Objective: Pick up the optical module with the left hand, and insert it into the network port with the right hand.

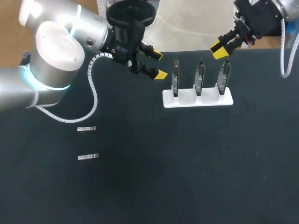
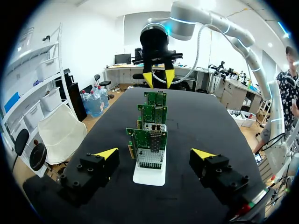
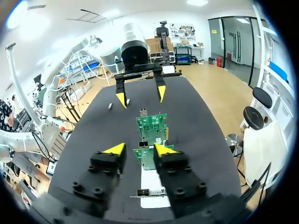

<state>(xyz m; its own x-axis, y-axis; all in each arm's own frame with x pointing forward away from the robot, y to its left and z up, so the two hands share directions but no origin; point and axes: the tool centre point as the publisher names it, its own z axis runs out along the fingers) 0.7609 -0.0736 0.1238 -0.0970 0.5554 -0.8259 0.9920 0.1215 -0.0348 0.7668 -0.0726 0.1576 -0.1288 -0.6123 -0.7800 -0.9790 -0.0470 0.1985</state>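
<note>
While the left gripper [image 1: 160, 66] gaped wide and the right gripper [image 1: 218, 50] stood part-open, both empty near the card stand [image 1: 187, 101], pickup looked unstarted, calling for the left to reach an optical module [image 1: 86, 129] lying well apart.

Matt dark table [image 1: 187, 177], white plastic stand [image 1: 197, 101], 2 metallic optical modules [image 1: 87, 129] [image 1: 88, 157].

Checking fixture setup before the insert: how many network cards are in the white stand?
3, upright in the white stand: left card nearest the left tool, middle card, right card near the right tool. None looks hidden.
</note>
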